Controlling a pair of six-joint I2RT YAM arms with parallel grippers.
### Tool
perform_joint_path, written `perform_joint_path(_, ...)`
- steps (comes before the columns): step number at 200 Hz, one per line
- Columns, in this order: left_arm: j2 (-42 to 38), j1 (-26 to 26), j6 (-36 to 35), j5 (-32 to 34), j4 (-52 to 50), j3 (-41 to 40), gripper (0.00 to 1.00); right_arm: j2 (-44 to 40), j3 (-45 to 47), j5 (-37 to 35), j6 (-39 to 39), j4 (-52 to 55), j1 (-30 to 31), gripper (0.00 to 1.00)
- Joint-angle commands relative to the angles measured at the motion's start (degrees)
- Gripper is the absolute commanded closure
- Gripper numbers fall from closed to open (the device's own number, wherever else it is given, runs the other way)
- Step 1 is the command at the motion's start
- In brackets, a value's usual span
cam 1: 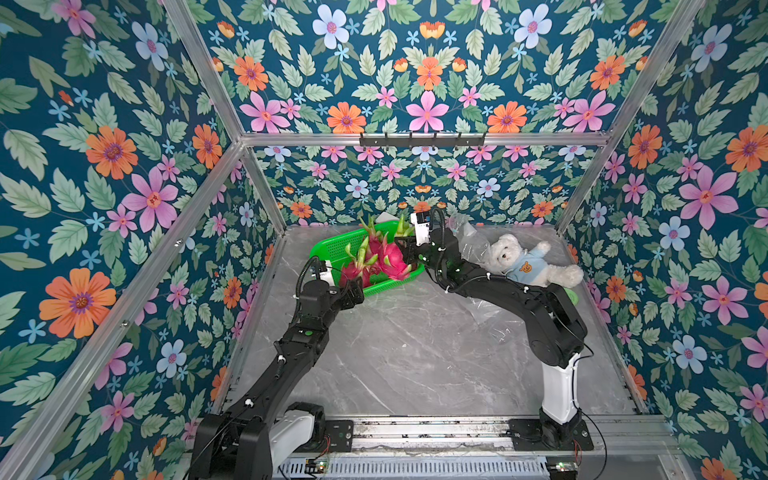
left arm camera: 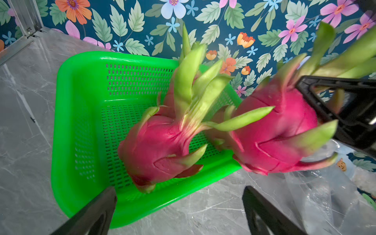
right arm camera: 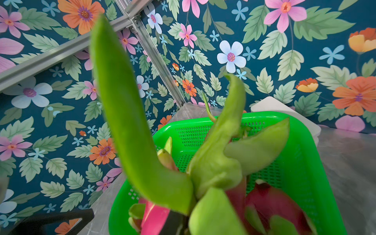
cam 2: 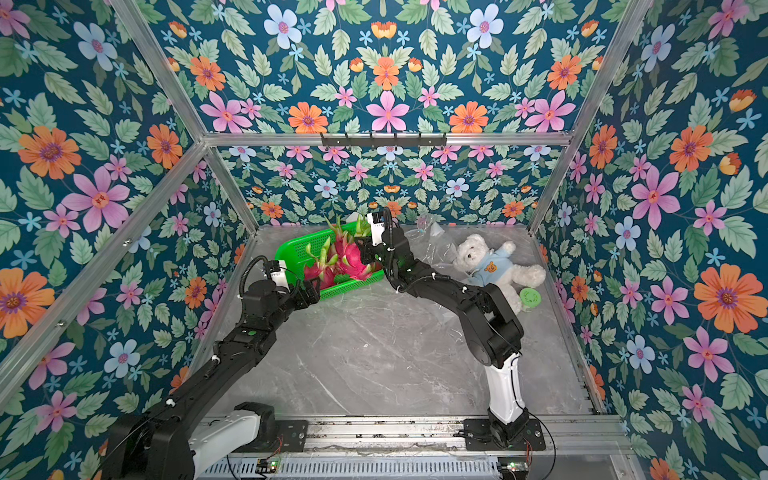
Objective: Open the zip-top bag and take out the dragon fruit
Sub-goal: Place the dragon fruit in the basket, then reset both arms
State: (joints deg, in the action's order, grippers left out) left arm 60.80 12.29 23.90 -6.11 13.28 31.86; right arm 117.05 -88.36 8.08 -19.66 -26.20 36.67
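Two magenta-pink oval fruits with long green-tipped scales up close in the left wrist view. First, the lying dragon fruit [left arm camera: 154, 146]: down inside the bright green perforated plastic basket [left arm camera: 67, 105], toward its near side. Second, the held dragon fruit [left arm camera: 272, 130]: out of the bag, by the basket's right corner, held by a scale in the right gripper [cam 1: 409, 254]; touching the rim or not, cannot tell. More green scales at the basket's far end. Jaws of the left gripper [left arm camera: 180, 195] spread wide, gripping nothing, just off the basket's near corner. Crumpled clear zip-top bag [cam 1: 471, 243] on the grey marble table [cam 1: 395, 353], under the right arm, beside a white teddy bear in a pale blue jumper [cam 1: 519, 259].
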Motion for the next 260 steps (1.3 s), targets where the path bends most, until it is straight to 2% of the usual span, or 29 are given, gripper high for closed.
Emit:
perform_joint_path(1, 0.11, -0.59, 0.09, -2.34, 1.51, -0.02, 0.01, 3.22, -3.95, -1.61, 0.32, -3.6, 0.25, 0.96)
perform_joint_path(23, 0.15, -1.01, 0.17, -3.28, 2.17, -0.47, 0.01, 6.85, -6.9, -2.23, 1.56, -4.96, 0.73, 0.97)
perform_joint_path(47, 0.33, -1.2, 0.26, -4.0, 2.2, -0.72, 0.01, 9.55, -10.05, -2.71, 3.02, -0.55, 1.34, 0.97)
perform_joint_path(95, 0.26, -1.66, 0.27, -3.91, 2.8, -1.11, 0.01, 9.16, -2.65, -3.53, 4.81, -3.58, 2.26, 0.95)
perform_joint_path(110, 0.29, -1.99, 0.26, -3.84, 2.79, -1.01, 0.01, 8.51, -0.69, -2.23, 5.08, -4.91, 2.27, 0.84)
perform_joint_path(128, -0.19, -2.36, 0.42, -3.24, 2.76, -1.22, 0.01, 6.23, 1.51, -1.05, 5.61, -6.82, 2.25, 0.64)
perform_joint_path(149, -1.0, -2.76, 0.53, -2.28, 2.59, -1.6, 0.01, 1.61, 2.52, -0.49, 6.94, -5.15, 2.19, 0.41)
perform_joint_path(172, -2.32, -2.98, 0.53, -0.09, 2.07, -2.27, 0.01, -4.85, 4.26, -0.41, 8.67, -1.76, 2.01, 0.32)
perform_joint_path(205, -4.25, -3.76, -0.23, 4.25, 1.58, -3.86, 0.01, -17.05, 13.24, -1.5, 6.76, 2.47, 0.13, 0.3)
perform_joint_path(226, -6.09, -4.49, -1.0, 11.33, 2.17, -6.02, 0.01, -27.96, 23.76, -2.98, 4.81, 3.99, -2.51, 0.3)
perform_joint_path(245, -7.63, -5.56, -2.28, 16.69, 4.41, -8.76, 0.01, -37.92, 31.63, -5.69, 3.43, 11.03, -5.72, 0.3)
perform_joint_path(260, -8.06, -6.04, -4.32, 17.99, 8.15, -11.1, 0.01, -46.02, 37.25, -9.97, 4.65, 17.42, -8.2, 0.29)
